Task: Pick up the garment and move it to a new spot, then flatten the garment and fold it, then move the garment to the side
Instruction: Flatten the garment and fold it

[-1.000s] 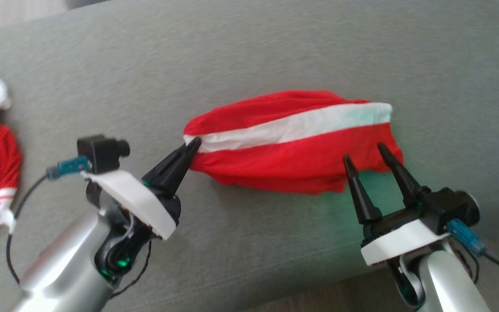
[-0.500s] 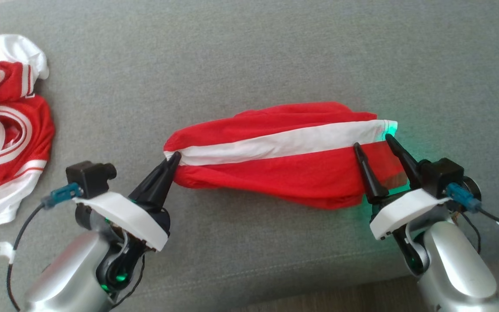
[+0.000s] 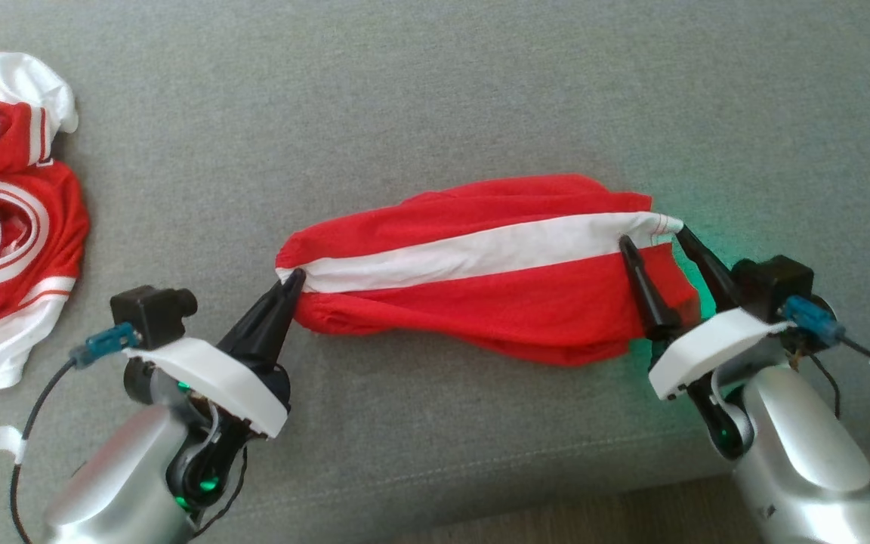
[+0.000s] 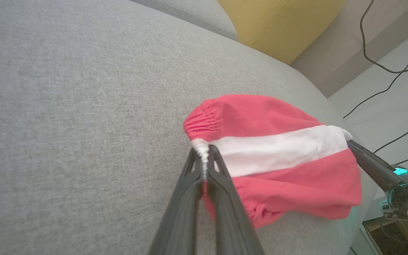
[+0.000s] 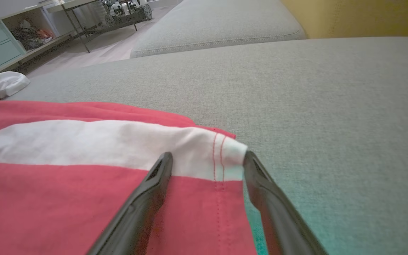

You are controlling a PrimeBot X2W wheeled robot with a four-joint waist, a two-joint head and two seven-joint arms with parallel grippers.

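The garment is red cloth with a wide white stripe, lying stretched across the grey sofa cushion. My left gripper is shut on the gathered white elastic hem at the garment's left end. At the right end my right gripper stands open, one finger lying on the cloth and the other at the outer edge of the white stitched hem corner. The right wrist view shows my right gripper straddling that corner with a wide gap between its fingers.
A second red and white garment lies bunched at the cushion's left end. The cushion's front seam and edge run just behind my arms. A yellow cushion sits at the back, and cables trail on the floor beyond the sofa's end.
My right gripper has moved down to the white hem corner. My left gripper, still holding the left end, has drawn the garment out longer. The head camera has shifted.
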